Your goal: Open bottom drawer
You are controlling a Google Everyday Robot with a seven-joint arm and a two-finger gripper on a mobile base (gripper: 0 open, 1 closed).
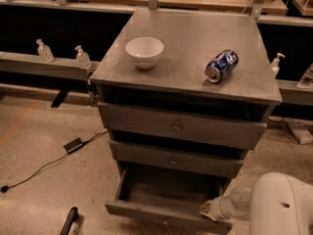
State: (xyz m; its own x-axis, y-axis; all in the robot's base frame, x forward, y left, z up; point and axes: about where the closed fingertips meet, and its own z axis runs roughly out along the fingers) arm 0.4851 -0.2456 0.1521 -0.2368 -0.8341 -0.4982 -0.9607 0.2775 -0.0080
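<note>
Sitting open, bottom drawer (pixel 156 214) seemingly touches gripper (pixel 209 209).

Logged: bottom drawer (pixel 166 194) standing open; gripper (pixel 208 210) at its front right corner; white bowl (pixel 144 51), blue can (pixel 221 66) on top.

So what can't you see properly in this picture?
The bottom drawer is pulled out, but its front face is foreshortened by the steep downward camera view.
The back of its inside is covered by the middle drawer and lies in shadow.
The tool is at the drawer's right front corner; whether it touches is unclear.
The can has lettering too small to read.
The black object at bottom left is cut off by the bottom edge.
</note>
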